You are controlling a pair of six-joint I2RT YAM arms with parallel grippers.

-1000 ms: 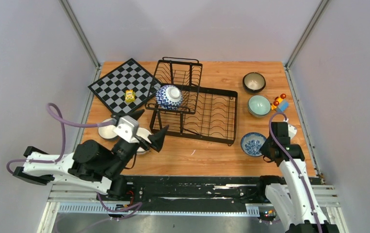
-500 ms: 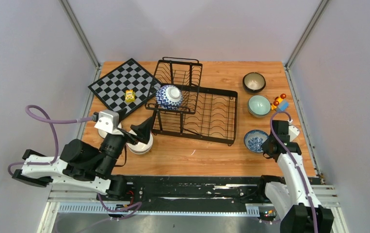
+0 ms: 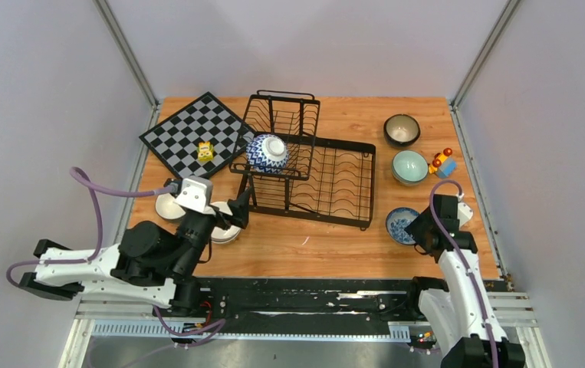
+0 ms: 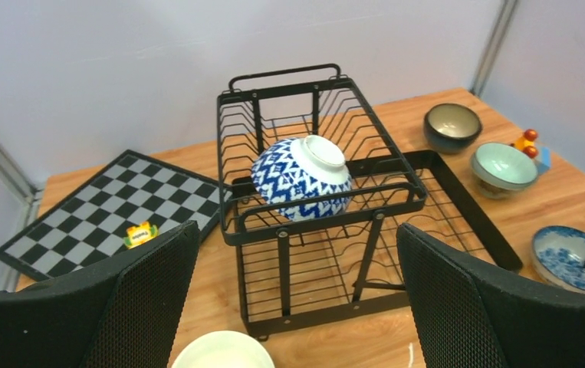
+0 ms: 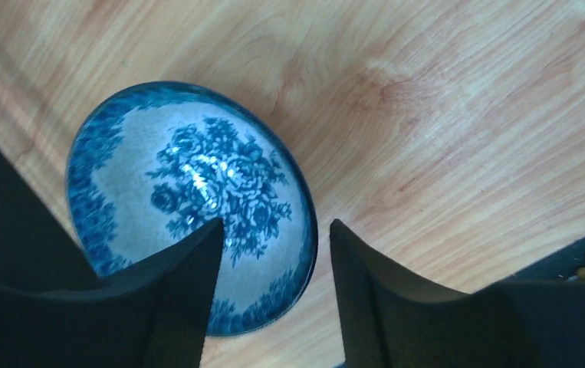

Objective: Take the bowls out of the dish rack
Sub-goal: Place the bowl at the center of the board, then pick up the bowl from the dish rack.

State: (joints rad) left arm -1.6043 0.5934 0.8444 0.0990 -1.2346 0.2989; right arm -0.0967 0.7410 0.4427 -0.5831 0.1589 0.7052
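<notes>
Black wire two-tier dish rack point(image 3: 346, 143) sat mid-tabletop point(image 3: 312, 245). One blue-and-white zigzag ceramic bowl point(image 4: 302, 178) lay tipped on its side in the raised upper basket; lower tray held no bowls. Left end effector point(image 4: 296, 226) was wide open and held nothing, facing the rack's near left corner, above a cream round bowl point(image 4: 220, 351) on the wood. A beige bowl point(image 3: 168, 207) sat just left of that one.

Right end effector point(image 5: 275, 226) was partly open over a blue floral shallow bowl point(image 5: 197, 184) resting on the tabletop right of the rack. One finger was over the bowl's inside, the other outside, with the rim in the gap between them and not pinched. Further back on the right side stood a pale teal bowl point(image 3: 410, 165) and a dark-glazed bowl point(image 3: 402, 129), apart from each other. A black-and-white checkerboard point(image 3: 197, 134) lay left of the rack.
</notes>
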